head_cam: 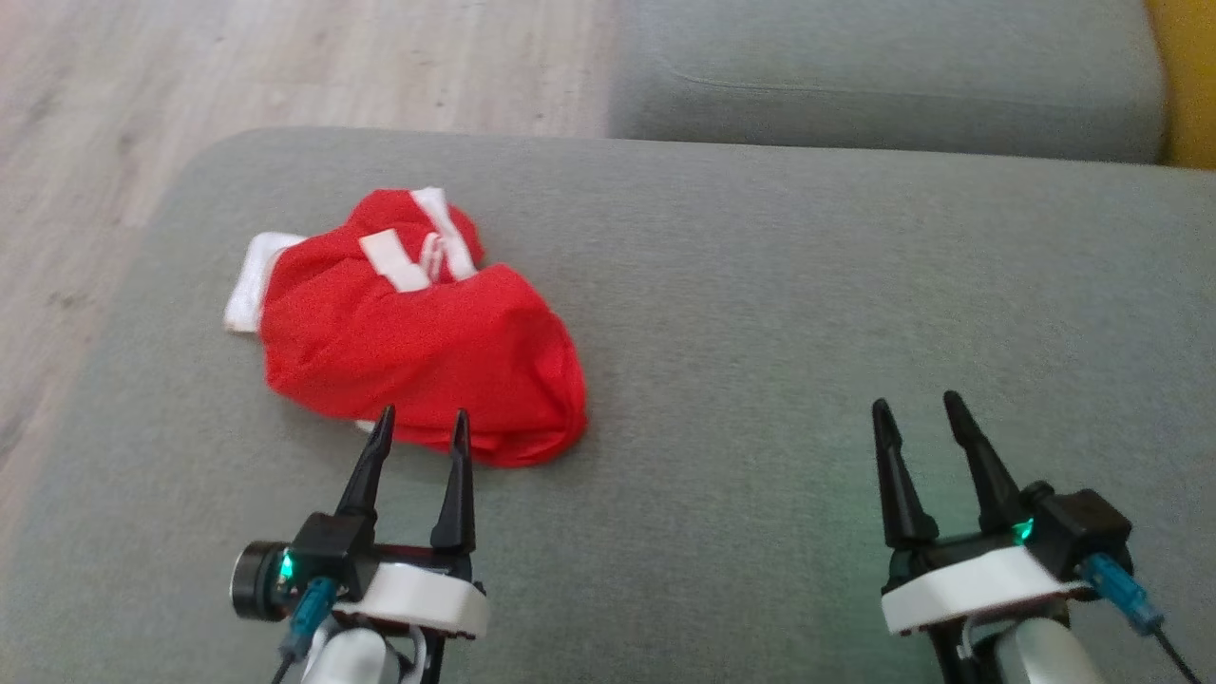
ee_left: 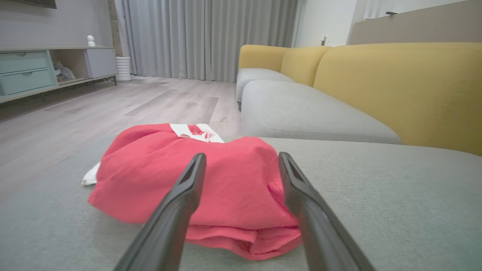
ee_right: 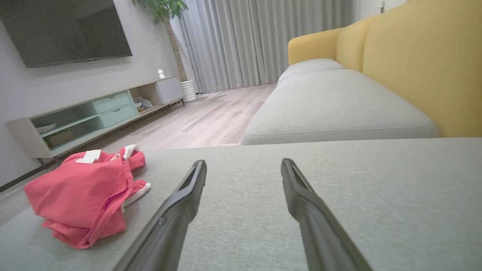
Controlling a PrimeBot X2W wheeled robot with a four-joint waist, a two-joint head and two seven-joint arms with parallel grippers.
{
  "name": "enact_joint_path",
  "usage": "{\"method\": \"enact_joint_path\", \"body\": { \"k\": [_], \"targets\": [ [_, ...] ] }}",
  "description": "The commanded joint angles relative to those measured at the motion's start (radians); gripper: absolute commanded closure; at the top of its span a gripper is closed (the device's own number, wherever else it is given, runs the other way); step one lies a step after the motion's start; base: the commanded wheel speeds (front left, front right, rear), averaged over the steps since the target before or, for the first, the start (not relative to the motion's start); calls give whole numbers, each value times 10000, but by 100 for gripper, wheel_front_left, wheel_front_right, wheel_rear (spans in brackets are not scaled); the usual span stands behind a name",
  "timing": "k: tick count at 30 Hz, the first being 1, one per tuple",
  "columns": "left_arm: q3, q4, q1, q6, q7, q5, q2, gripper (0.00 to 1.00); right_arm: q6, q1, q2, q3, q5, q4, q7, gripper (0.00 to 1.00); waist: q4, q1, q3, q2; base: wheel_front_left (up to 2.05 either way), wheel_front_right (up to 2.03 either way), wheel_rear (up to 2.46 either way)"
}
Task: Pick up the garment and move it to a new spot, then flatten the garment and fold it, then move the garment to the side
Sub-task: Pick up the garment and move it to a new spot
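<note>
Facing the pick-up step, seemingly: crumpled red cloth garment with white trim bunched on grey fabric cushion; left gripper spread at its near edge, right gripper spread, well apart; next, probably: ease forward, pinch a fold

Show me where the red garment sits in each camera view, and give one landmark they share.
Head view: garment left of centre on the grey cushion, just beyond the left hand.
Left wrist view: garment at centre, straight ahead of that hand.
Right wrist view: garment at lower left, left of the right hand.
Shared landmark: the second grey seat cushion beyond it, toward the right in all three.
</note>
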Motion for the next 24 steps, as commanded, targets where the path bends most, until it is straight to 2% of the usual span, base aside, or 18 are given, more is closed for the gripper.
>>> {"method": "enact_joint_path", "body": {
  "k": [1,12,19,24],
  "targets": [
    [381,-273,-195,-2,-65,99,-3,0,-7,-106,-87,326,95,-320,-109,0,365,0,-46,0,0,0,0],
    [664,-255,-110,-66,-65,261,-12,0,-7,-61,-87,813,291,-288,-109,0,1412,0,-77,0,0,0,0],
    [945,-301,-103,-179,-65,359,66,0,-7,-135,-87,1206,349,-282,-109,0,1475,0,56,0,0,0,0],
    [927,-125,-497,-504,-60,431,337,0,-7,-262,-87,1272,334,-296,-109,0,1307,0,316,0,0,0,0]
  ]
}}
